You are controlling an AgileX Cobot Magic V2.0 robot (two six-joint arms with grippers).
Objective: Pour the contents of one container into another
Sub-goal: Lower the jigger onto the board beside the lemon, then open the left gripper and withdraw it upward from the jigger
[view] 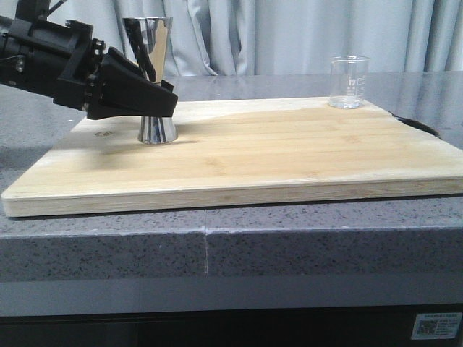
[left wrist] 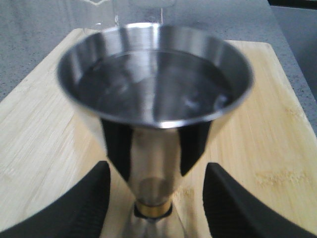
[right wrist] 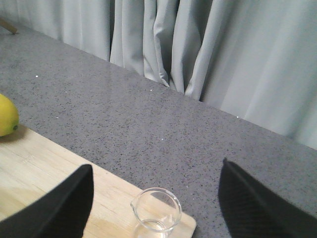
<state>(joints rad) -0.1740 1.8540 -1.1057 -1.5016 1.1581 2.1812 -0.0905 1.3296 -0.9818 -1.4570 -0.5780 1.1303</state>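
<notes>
Straddling the shiny hourglass steel jigger (left wrist: 153,124), ribbed left fingers (left wrist: 81,203) gape; right fingers (right wrist: 64,203) spread over the clear glass beaker (right wrist: 154,210).

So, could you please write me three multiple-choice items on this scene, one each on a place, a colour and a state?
1. Where does the glass beaker stand?
A. at the far right corner of the wooden board
B. beside the jigger
C. off the board

2. What colour is the band at the waist of the steel jigger?
A. red
B. gold
C. blue

3. How is the left tool?
A. shut on the beaker
B. open, its fingers either side of the jigger's waist
C. out of view

Answers: 1 A, the front view shows it at that corner. 2 B, the left wrist view shows a gold ring. 3 B, gaps show beside both fingers.
</notes>
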